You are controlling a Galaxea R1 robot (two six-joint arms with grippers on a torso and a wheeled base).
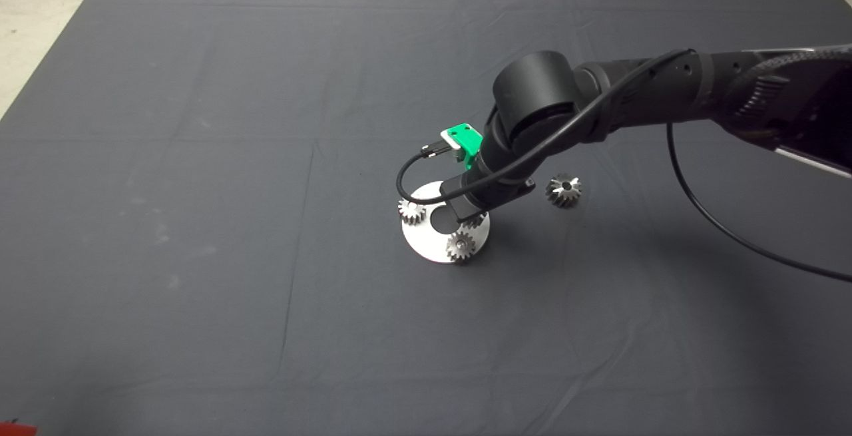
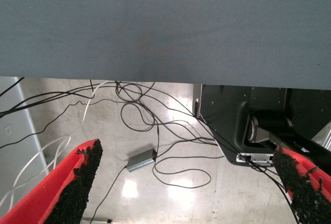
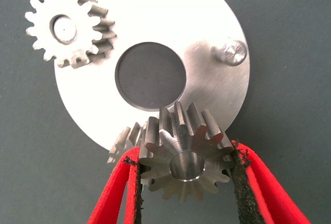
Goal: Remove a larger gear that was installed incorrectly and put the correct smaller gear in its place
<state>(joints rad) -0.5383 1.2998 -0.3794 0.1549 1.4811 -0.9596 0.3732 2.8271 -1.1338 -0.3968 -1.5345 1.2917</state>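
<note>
Black right arm (image 1: pixel 665 90) of thick round segments with a domed joint cap. Thin black cable (image 1: pixel 705 216) looping alongside, plugged in beside a green bracket (image 1: pixel 464 140). Red fingers (image 3: pixel 119 193) faced with rough black pads; same red and black on left end effector (image 2: pixel 186 182).

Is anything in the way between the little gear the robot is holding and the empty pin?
Nothing visible. The right gripper holds the smaller gear, and only bare plate lies between it and the empty pin.
</note>
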